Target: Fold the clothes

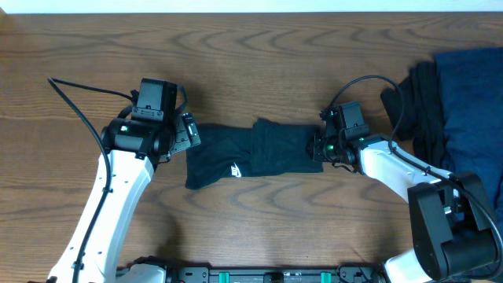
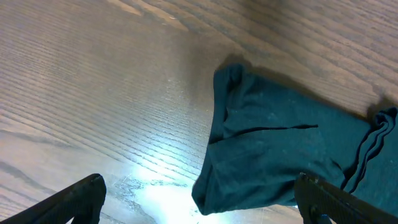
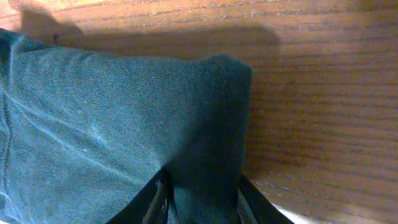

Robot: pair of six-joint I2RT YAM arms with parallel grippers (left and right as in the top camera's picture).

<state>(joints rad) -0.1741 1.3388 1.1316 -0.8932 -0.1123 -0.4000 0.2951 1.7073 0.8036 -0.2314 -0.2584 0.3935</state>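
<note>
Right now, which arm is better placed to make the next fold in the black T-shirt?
Probably right: the right gripper is part open around the T-shirt's right end; the left gripper hangs open beside the other end.

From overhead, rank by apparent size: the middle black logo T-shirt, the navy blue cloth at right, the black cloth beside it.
1. Black logo T-shirt and navy blue cloth: look alike; the navy one is cropped.
2. Black cloth: smallest.

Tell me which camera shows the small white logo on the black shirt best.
Overhead: the small white chest logo shows plainly on the black short-sleeved fabric T-shirt. Both wrist views show only plain dark fabric, no logo.
</note>
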